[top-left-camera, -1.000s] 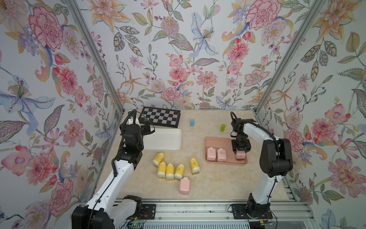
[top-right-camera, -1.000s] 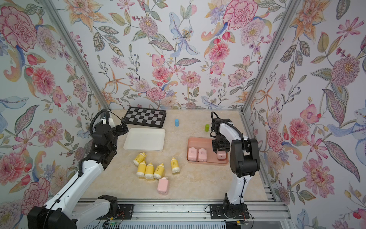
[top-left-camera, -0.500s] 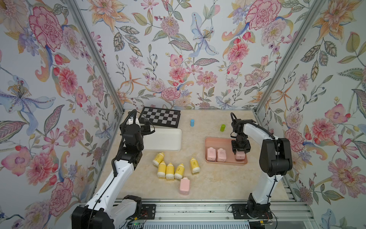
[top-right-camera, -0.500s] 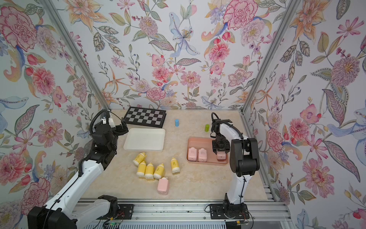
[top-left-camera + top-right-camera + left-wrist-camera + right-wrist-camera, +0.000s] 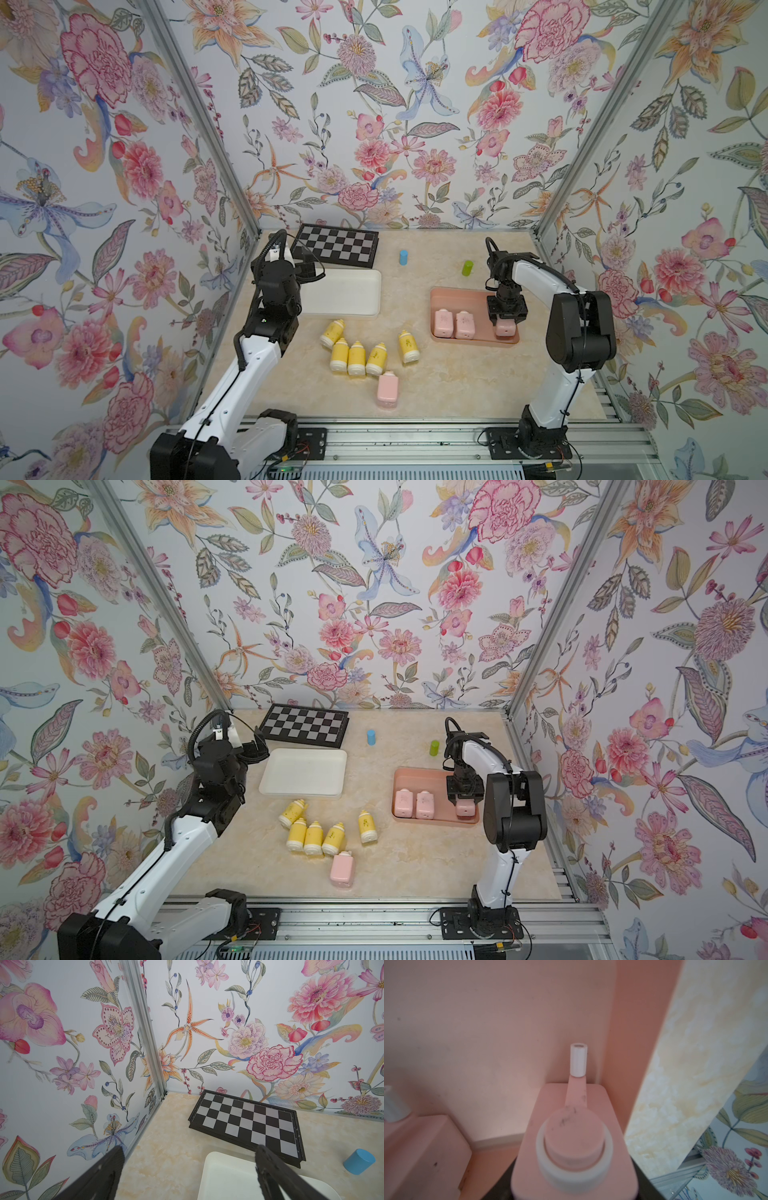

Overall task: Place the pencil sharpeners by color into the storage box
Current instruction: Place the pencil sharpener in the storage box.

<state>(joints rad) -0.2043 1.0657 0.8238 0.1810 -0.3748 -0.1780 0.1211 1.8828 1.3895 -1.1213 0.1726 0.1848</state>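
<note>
Finds the left gripper (image 5: pixel 189 1148) spread wide on nothing by the corner of the white tray (image 5: pixel 353 309), finger bases cut off by the wrist view. Counts five yellow sharpeners (image 5: pixel 356 357) and a lone pink sharpener (image 5: pixel 387 388) loose on the table (image 5: pixel 449 382), then a pink pair (image 5: pixel 443 323) lying inside the pink tray (image 5: pixel 457 293). Puts the right gripper (image 5: pixel 506 321) clamped on a third pink sharpener (image 5: pixel 574 1142) at that tray's right end, its fingers hard to make out

Pink tray (image 5: pixel 461 299); white tray (image 5: pixel 345 291); yellow sharpeners (image 5: pixel 357 358); pink sharpeners (image 5: pixel 387 388); black-grey checkerboard (image 5: pixel 336 249); blue cylinder (image 5: pixel 403 257); green cylinder (image 5: pixel 467 268); floral walls (image 5: pixel 374 124).
</note>
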